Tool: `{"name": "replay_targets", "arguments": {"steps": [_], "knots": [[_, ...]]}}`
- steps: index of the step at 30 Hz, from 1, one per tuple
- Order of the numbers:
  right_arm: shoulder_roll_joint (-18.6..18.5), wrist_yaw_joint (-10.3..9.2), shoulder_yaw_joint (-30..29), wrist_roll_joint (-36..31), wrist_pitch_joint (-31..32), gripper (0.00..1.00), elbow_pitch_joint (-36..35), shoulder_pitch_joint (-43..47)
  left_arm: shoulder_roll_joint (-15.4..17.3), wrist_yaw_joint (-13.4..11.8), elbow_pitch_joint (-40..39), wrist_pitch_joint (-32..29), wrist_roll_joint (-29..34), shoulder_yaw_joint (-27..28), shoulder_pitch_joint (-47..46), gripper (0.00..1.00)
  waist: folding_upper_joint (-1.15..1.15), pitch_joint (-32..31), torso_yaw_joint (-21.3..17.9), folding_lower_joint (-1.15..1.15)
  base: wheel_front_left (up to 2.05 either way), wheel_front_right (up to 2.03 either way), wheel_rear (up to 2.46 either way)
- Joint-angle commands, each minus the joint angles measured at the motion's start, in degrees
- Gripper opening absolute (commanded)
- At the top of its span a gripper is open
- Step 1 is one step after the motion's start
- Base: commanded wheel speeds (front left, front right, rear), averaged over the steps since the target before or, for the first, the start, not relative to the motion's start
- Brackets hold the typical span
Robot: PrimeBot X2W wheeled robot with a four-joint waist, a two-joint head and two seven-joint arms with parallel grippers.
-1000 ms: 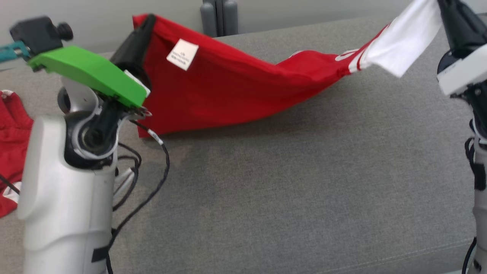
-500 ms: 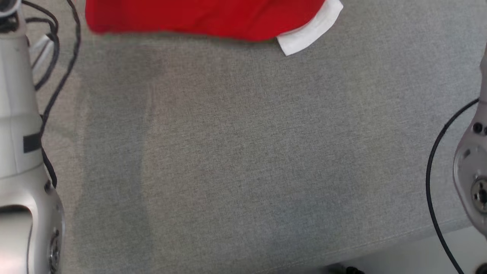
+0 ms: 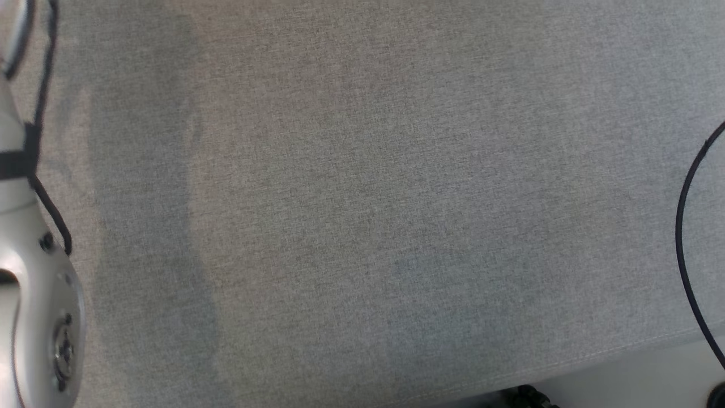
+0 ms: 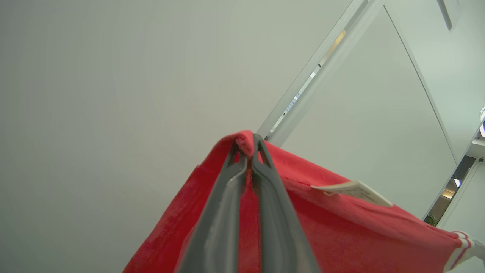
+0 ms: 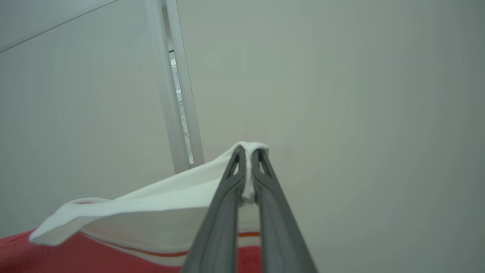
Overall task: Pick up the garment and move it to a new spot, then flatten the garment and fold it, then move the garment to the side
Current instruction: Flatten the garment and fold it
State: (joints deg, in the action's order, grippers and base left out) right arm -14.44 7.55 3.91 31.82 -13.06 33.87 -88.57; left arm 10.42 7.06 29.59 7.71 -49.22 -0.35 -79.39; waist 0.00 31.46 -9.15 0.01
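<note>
Two pincers grip the red garment (image 4: 341, 227), which hangs in the air before a pale wall (image 4: 94, 94). The left pincer (image 4: 248, 146) is clamped tight on a red edge (a white label (image 4: 352, 188) juts toward 3 o'clock). The right pincer (image 5: 249, 151) is clamped tight on the white sleeve (image 5: 151, 204).

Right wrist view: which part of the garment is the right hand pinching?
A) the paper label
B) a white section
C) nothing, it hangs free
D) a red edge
B: the right hand is closed on a white section of the garment, bunched between its fingertips.
</note>
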Motion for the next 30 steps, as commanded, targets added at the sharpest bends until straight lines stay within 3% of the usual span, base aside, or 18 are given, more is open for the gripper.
{"name": "replay_targets", "arguments": {"steps": [1,7,11,16,23,27,30], "knots": [[-1.3,-0.12,1.3,0.0,0.5,0.00,1.7,3.7,0.2,0.1,1.8,0.7,-0.1,-0.4,4.0,0.00,0.00,0.7,0.3,-0.01,0.00,0.00,0.00],[-4.6,-0.12,9.5,3.5,9.1,0.00,4.5,16.9,-1.5,0.4,7.4,1.6,0.0,-6.0,17.0,0.00,0.00,-0.7,1.3,-0.01,0.00,0.00,0.00],[-7.0,-0.10,14.1,7.8,17.6,0.00,1.1,27.9,-1.3,0.4,7.9,0.6,0.5,-11.8,26.8,0.00,0.00,-4.0,1.8,-0.01,0.00,0.00,0.00],[-10.5,-0.08,15.4,10.9,30.2,0.00,-5.1,43.2,-1.1,0.4,7.4,-1.2,0.3,-16.6,39.5,0.00,0.00,-10.2,2.7,-0.01,0.00,0.00,0.00],[-10.1,-0.09,6.7,8.1,43.3,0.00,-16.1,63.8,-1.7,-1.3,4.2,-3.6,-0.3,-19.7,54.5,0.00,0.00,-18.2,3.8,-0.01,0.00,0.00,0.00],[-6.0,-0.08,-1.8,3.2,50.2,0.00,-24.7,74.7,-0.7,-3.8,0.1,-5.1,1.0,-21.2,60.4,0.00,0.00,-21.4,4.6,-0.01,0.00,0.00,0.00],[-0.2,-0.08,-8.0,-1.4,55.1,0.00,-32.4,81.9,0.1,-6.2,-3.2,-6.3,1.7,-22.2,64.4,0.00,0.00,-23.3,5.4,-0.01,0.00,0.00,0.00]]}}
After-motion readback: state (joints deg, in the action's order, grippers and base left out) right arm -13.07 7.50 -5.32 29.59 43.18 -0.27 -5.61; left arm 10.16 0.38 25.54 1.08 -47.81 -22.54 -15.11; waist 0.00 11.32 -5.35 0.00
